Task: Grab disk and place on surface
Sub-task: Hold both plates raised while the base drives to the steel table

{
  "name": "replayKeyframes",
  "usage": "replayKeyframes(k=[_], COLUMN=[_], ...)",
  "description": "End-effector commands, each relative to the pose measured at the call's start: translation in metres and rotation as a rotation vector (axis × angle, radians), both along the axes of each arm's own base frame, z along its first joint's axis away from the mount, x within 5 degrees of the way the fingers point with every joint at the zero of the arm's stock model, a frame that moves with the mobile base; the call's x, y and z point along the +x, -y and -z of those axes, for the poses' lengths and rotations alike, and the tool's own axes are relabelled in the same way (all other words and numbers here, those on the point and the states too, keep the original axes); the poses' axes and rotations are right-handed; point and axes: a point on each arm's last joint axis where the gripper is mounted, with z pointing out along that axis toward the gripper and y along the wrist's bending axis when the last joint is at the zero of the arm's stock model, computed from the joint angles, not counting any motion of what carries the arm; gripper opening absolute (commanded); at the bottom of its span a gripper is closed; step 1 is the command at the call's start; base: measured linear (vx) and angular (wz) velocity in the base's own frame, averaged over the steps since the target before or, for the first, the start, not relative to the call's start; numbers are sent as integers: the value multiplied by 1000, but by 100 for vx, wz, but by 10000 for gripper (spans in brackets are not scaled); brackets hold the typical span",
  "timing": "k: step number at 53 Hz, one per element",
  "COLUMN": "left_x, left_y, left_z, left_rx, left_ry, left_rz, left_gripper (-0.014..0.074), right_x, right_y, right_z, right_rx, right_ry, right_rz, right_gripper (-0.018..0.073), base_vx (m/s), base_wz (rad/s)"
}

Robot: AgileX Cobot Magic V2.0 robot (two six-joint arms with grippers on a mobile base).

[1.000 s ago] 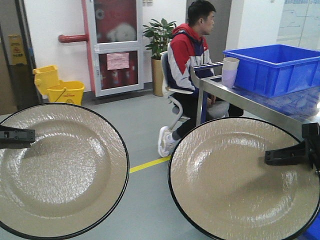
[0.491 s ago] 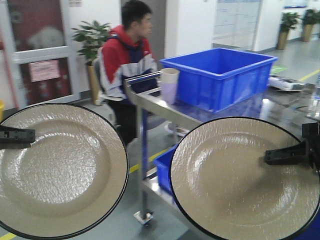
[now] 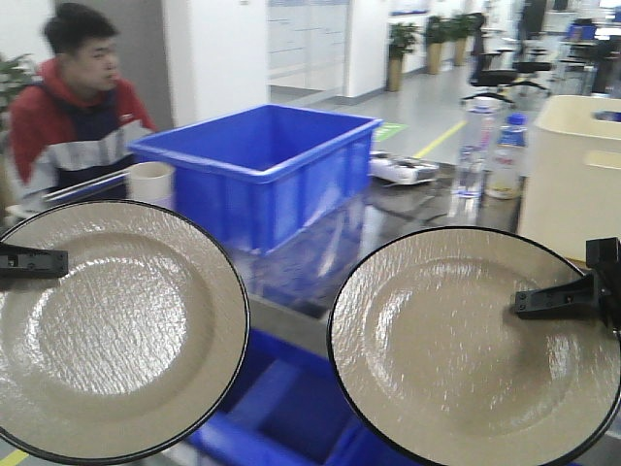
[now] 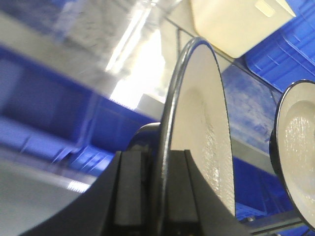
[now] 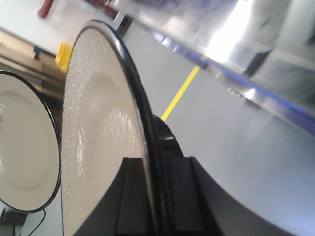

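Observation:
Two beige disks with black rims are held upright in front of the camera. My left gripper (image 3: 34,262) is shut on the rim of the left disk (image 3: 116,330). My right gripper (image 3: 558,299) is shut on the rim of the right disk (image 3: 475,354). The left wrist view shows its disk (image 4: 199,123) edge-on, clamped between the left gripper (image 4: 160,164) fingers, with the other disk (image 4: 298,147) to the right. In the right wrist view the right gripper (image 5: 157,169) pinches its disk (image 5: 98,128). The shiny steel surface (image 3: 412,209) lies behind the disks.
A large blue bin (image 3: 262,165) and a pale cup (image 3: 150,183) stand on the steel table. Further right are bottles (image 3: 471,160) and a cream container (image 3: 572,165). A man in a red jacket (image 3: 68,116) sits at the left. Blue crates (image 3: 281,427) lie below the table.
The whole view has swung to the right: the man and the blue bin slid left, and the table now fills the background. Both disks stay clamped in the same place.

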Motion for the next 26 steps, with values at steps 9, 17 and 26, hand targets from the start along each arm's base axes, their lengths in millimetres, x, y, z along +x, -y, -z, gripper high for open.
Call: replayKeyframes(k=[9,17,26], left_x=[-9,-9,-9], left_y=[7,7,7], left_z=[-30,-30,-30], left_rx=[-114,-114,-114], left_ry=[105,105,105], left_rz=[-11,-11,-11], left_gripper=[-8,-8,-8], right_x=[-7,-7,-7], right_y=[-5,-5,-5], right_z=[-30,-30,-30], right_rx=[108,108,108], right_ry=[104,104,104], right_rz=[13,13,13], right_gripper=[-9,-9,-9], base_vx=[30,28,27], base_wz=[-63,-61,-59])
